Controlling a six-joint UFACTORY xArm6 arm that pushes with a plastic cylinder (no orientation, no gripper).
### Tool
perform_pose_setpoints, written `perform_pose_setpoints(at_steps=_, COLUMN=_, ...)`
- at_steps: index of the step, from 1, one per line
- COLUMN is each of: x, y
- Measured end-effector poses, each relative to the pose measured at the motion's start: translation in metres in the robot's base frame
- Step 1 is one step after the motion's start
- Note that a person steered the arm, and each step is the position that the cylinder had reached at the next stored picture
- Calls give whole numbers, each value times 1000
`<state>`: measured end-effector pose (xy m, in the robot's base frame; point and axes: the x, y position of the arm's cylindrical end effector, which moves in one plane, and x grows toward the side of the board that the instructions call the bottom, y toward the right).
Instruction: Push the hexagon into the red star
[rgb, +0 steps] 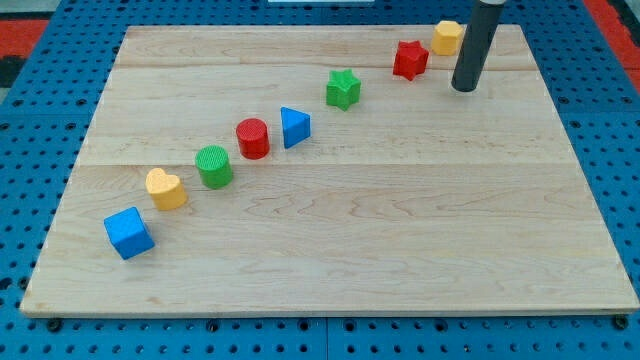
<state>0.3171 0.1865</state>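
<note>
A yellow hexagon (447, 37) sits near the top right of the wooden board. A red star (410, 59) lies just to its lower left, a small gap apart or barely touching; I cannot tell which. My tip (464, 88) rests on the board below and slightly right of the hexagon, to the right of the red star, touching neither.
A diagonal row runs down to the view's left: green star (343, 88), blue triangle (295, 127), red cylinder (253, 138), green cylinder (214, 166), yellow heart (166, 188), blue cube (129, 233). The board's top edge (300, 27) is close behind the hexagon.
</note>
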Motion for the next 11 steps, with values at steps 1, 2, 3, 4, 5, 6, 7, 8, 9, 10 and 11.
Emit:
perform_pose_setpoints(at_steps=1, x=-15, y=22)
perform_pose_setpoints(at_steps=2, x=-51, y=57)
perform_pose_setpoints(at_steps=3, x=-81, y=49)
perform_pose_setpoints(at_steps=4, x=-95, y=68)
perform_pose_setpoints(at_steps=5, x=-123, y=36)
perform_pose_setpoints(at_steps=6, x=-117, y=-14)
perform_pose_setpoints(at_steps=7, x=-62, y=-27)
perform_pose_setpoints(at_steps=8, x=-56, y=-30)
perform_pose_setpoints(at_steps=9, x=-49, y=-28)
perform_pose_setpoints(at_steps=10, x=-49, y=-30)
perform_pose_setpoints(at_steps=11, x=-31, y=-26)
